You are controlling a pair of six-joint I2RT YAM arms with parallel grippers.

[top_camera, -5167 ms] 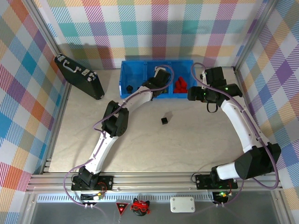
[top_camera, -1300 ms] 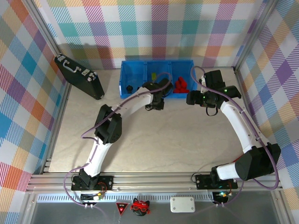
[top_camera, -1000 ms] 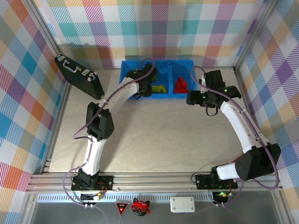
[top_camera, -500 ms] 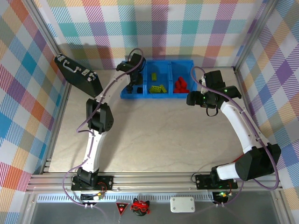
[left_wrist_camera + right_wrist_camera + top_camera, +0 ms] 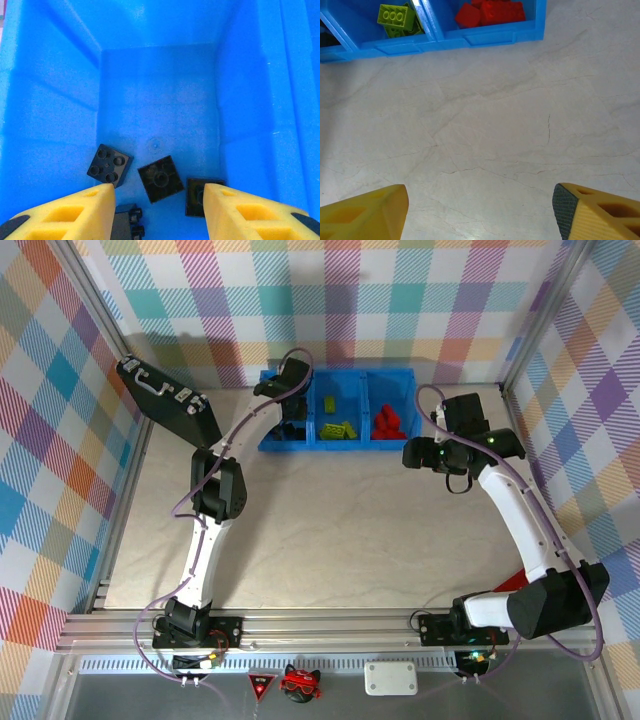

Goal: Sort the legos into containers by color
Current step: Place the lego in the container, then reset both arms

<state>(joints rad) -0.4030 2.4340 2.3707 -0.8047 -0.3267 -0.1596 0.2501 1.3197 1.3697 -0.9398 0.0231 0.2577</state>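
Over the leftmost compartment of the containers (image 5: 160, 75), the left end effector (image 5: 157, 196) hangs parted and empty — black legos (image 5: 160, 178) lie on its floor — while the right end effector (image 5: 480, 202) gapes wide above the counter (image 5: 495, 125).

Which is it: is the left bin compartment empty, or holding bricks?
Holding bricks: several black legos lie loose on the floor of the compartment, below the left gripper.

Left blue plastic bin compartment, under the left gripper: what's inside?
Four black studded bricks lie in the compartment, no other colour. Yellow fingers of the left gripper cover the near corners, partly hiding two bricks.
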